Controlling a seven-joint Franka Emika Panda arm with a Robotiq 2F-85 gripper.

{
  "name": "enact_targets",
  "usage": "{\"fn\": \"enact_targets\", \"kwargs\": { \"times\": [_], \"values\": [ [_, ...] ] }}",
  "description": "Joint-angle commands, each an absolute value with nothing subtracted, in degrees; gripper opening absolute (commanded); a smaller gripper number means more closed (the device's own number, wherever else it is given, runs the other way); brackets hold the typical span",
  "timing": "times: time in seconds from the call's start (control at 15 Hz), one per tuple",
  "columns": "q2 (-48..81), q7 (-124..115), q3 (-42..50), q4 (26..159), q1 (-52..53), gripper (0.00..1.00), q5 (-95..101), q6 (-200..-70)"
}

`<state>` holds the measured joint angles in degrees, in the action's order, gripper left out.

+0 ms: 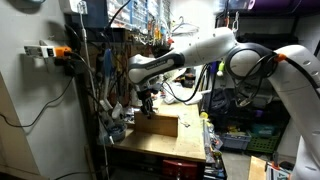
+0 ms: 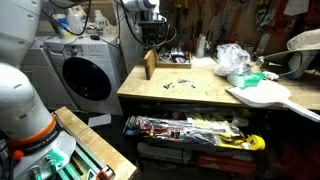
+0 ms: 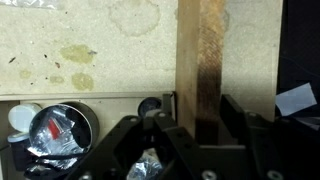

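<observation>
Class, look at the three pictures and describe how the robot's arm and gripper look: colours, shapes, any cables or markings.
The arm is white, built of rounded tubular links with dark bands at the joints. The gripper is black and blocky; the wrist view shows dark, angular jaws. No markings are legible, but black cables loop visibly around the arm.
</observation>
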<state>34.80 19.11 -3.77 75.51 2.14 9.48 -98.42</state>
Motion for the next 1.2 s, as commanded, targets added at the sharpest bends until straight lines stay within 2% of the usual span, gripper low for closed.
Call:
{"fn": "enact_targets", "kwargs": {
  "times": [0.0,0.13,0.2,0.8,1.13],
  "values": [
    [36.8,19.1,-3.6,72.4,2.4,0.86,9.5,-96.5],
    [37.0,19.1,-3.5,72.1,2.4,0.99,9.5,-96.5],
    [37.0,19.1,-3.5,72.0,2.4,1.00,9.5,-96.5],
    [27.3,19.0,-3.9,83.9,3.0,1.00,10.7,-104.2],
    [23.9,19.7,-3.2,90.6,1.4,1.00,10.8,-112.6]
  ]
}}
